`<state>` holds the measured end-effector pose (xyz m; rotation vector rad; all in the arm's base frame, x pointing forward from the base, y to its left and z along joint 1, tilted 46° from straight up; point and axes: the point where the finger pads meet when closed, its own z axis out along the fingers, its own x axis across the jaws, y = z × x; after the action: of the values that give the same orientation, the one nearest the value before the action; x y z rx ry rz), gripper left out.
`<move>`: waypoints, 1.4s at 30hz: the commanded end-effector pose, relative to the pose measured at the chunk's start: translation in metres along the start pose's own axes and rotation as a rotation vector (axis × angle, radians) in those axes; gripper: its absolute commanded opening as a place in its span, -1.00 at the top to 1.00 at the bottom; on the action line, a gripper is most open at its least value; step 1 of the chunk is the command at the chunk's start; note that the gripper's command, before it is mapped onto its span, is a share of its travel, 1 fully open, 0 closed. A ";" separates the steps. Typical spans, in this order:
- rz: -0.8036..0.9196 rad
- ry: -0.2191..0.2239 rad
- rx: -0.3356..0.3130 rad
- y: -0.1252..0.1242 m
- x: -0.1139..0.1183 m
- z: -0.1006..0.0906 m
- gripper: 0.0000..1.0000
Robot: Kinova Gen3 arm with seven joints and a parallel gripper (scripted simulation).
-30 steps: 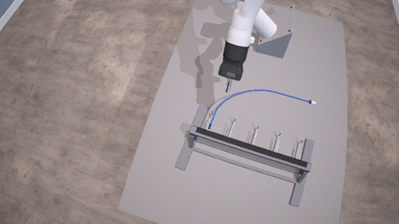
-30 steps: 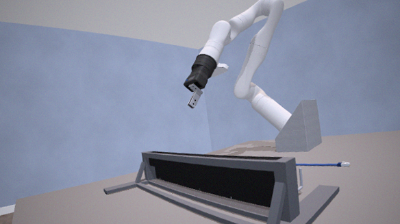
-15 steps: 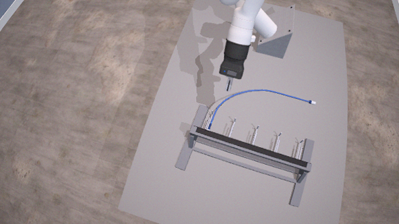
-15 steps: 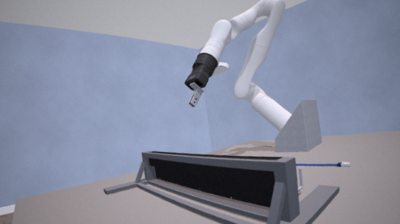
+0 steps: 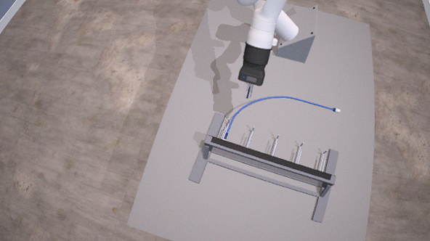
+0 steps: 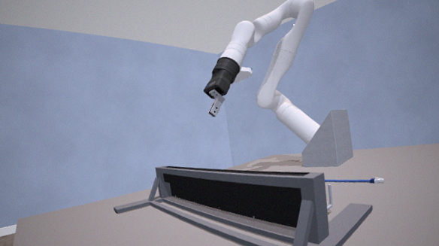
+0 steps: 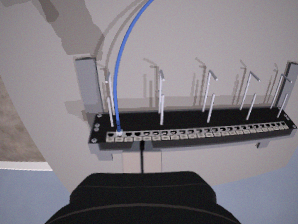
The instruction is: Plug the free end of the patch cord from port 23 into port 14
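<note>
The cord's free plug (image 5: 337, 110) (image 6: 378, 180) is lying out near the right edge of the desk (image 5: 167, 195) (image 6: 416, 203) (image 7: 240, 30), as seen from above, probably because the blue cord (image 5: 276, 97) (image 6: 348, 180) (image 7: 116, 75) is springing outward in a wide arc. Its other end is sitting in the rack (image 5: 267, 157) (image 6: 318, 208) (image 7: 150, 119), whose jack side is facing the arm's base (image 5: 299, 49) (image 6: 335, 139), presumably for reach. Wire guides (image 5: 250, 138) (image 7: 206, 95) are standing out before the panel. The gripper (image 5: 249, 97) (image 6: 212, 115) (image 7: 142, 151) is hovering above the desk on the base's side of the rack, its fingers closing on nothing; it is seemingly waiting clear of the cord, and will be needing to open for the plug.

The wrist view is leaving the plug out of frame. Port numbers are staying too small to read, the latch's side is escaping sight, and the exterior view is showing only the rack's back.
</note>
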<state>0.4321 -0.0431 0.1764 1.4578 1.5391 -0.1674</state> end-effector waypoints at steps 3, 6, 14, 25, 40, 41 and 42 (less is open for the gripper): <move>0.029 0.010 0.001 0.002 0.011 -0.001 1.00; 0.054 0.017 0.006 0.002 0.019 -0.001 1.00; 0.122 0.037 0.019 0.002 0.039 -0.002 1.00; 0.295 0.077 0.076 -0.005 0.095 -0.003 1.00; 0.572 0.102 0.200 -0.030 0.181 -0.006 1.00; 0.595 0.101 0.211 -0.033 0.188 -0.007 1.00; 0.617 0.098 0.223 -0.036 0.194 -0.007 1.00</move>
<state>0.4371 0.0751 0.0417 2.0413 1.1399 0.0985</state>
